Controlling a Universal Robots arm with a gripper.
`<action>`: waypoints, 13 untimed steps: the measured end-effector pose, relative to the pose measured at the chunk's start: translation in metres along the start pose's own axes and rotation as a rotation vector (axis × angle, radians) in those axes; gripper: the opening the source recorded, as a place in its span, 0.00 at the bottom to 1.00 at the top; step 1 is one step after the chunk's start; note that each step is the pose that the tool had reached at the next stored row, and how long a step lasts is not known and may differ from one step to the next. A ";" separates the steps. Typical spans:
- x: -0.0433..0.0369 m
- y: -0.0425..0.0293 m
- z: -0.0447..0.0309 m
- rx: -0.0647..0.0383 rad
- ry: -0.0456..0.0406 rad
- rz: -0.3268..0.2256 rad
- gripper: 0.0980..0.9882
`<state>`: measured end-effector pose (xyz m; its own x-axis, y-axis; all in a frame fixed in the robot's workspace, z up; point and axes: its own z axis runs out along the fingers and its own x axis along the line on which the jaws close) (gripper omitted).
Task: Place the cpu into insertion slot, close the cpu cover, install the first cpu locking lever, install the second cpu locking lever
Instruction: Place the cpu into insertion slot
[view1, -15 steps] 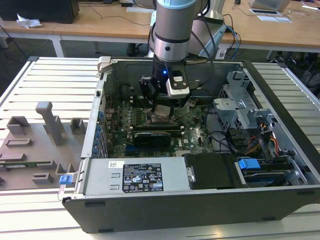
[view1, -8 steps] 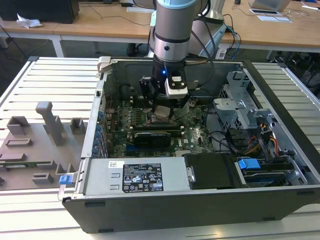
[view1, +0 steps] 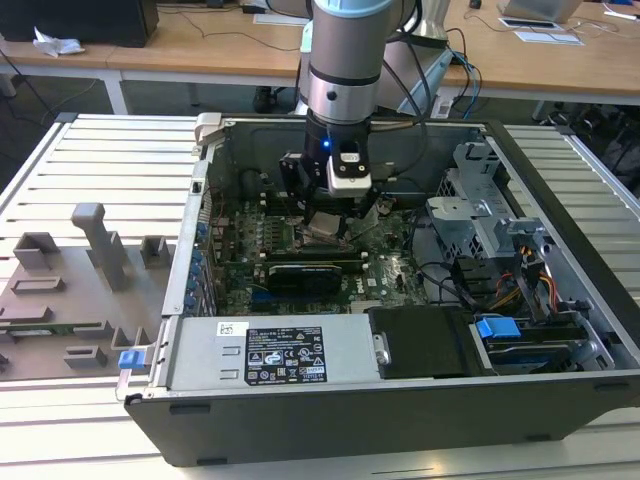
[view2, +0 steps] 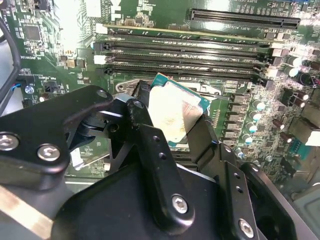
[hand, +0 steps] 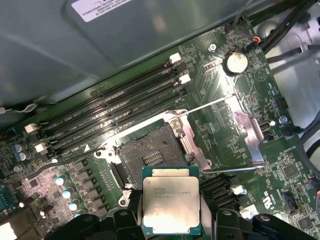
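My gripper (view1: 333, 212) is shut on the cpu (view1: 325, 224), low inside the open computer case (view1: 400, 410). In the first wrist view the cpu (hand: 171, 205) is a silver-topped square on a green edge, held by two opposite sides between black fingers (hand: 127, 216), just beside and above the insertion slot (hand: 149, 155), whose bare contact field is exposed. The cpu cover (hand: 252, 137) stands swung open on the right side of the slot in that view. Two thin locking levers (hand: 210, 104) (hand: 227, 169) stick out, unlatched. In the second wrist view the cpu (view2: 175, 112) sits tilted between the fingers (view2: 142, 125).
Long memory slots (hand: 115, 107) run beside the socket, and a round battery (hand: 235, 62) lies farther off. A long black card (view1: 305, 272), a power supply (view1: 270, 350), a drive cage (view1: 480, 215) and cables (view1: 490, 280) crowd the case. Grey fixtures (view1: 95, 255) stand on the exterior view's left.
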<state>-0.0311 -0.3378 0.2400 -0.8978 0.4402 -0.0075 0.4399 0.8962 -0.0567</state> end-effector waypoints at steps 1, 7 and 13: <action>0.0000 0.0000 0.0000 0.002 -0.0005 0.006 0.50; 0.0000 0.0000 0.0001 0.007 -0.0011 0.042 0.50; 0.0000 0.0000 0.0003 0.009 0.0009 0.083 0.50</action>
<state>-0.0311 -0.3378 0.2398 -0.8583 0.5130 -0.0116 0.5126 0.8562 -0.0645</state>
